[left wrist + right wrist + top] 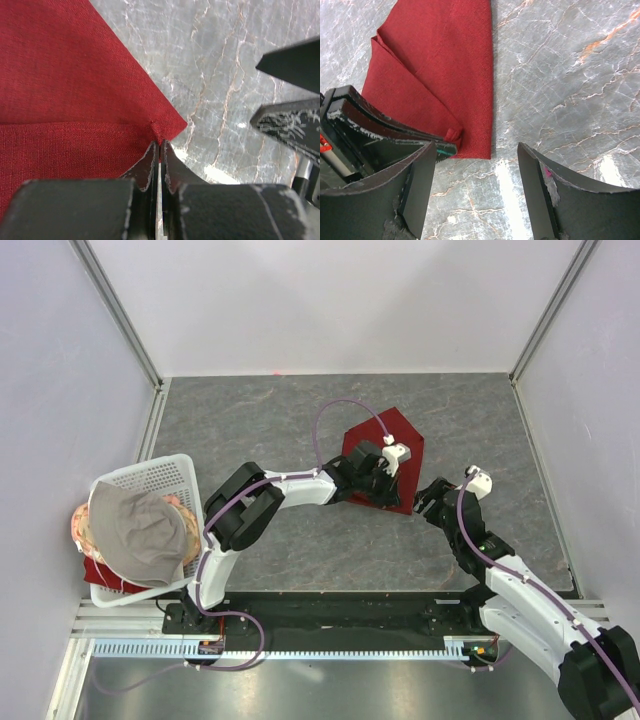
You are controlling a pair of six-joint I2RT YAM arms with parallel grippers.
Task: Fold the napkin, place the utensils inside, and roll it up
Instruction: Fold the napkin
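White plastic mesh basket (160,472) is sitting far left, holding a grey-beige cloth (135,530). Left claw (159,146) is pinching a folded corner of the dark red fabric napkin (65,85), which is lying on the grey marbled surface (270,420). Right claw (474,150) is hovering wide open just beside that corner.

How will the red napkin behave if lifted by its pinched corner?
Probably floppy: the napkin lies flat in creased layers, so it should drape from the left fingers. Likely light. The loose fold may fall open.
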